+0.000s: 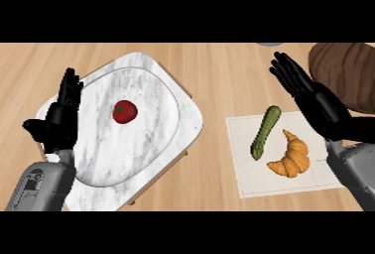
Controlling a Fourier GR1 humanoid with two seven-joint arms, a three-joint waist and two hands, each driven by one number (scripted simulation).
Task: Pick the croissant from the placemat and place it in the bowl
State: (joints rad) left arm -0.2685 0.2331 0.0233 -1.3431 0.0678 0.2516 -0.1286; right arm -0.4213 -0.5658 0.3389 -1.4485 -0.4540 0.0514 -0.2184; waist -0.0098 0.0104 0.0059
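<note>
So the croissant is sitting on the pale placemat in the lower right of the frame, curved like a crescent with its tips pointing up and to the lower left. Right next to it on the same mat, just to its left, is a green zucchini lying on a slant, its lower end near the croissant's lower tip. The right hand is up and to the right of the croissant, with its fingers straight and spread, holding nothing; it sits over the mat's upper right corner and isn't touching the croissant, which lies below and a bit left of the palm. Behind that hand, in the upper right corner, there's a dark wooden bowl, partly hidden by the hand and forearm. Over on the left side of the frame the left hand is also flat with fingers up, resting at the left edge of a big marbled white plate, with a red tomato sitting in the middle of it. Everything's on a light wooden counter.
</note>
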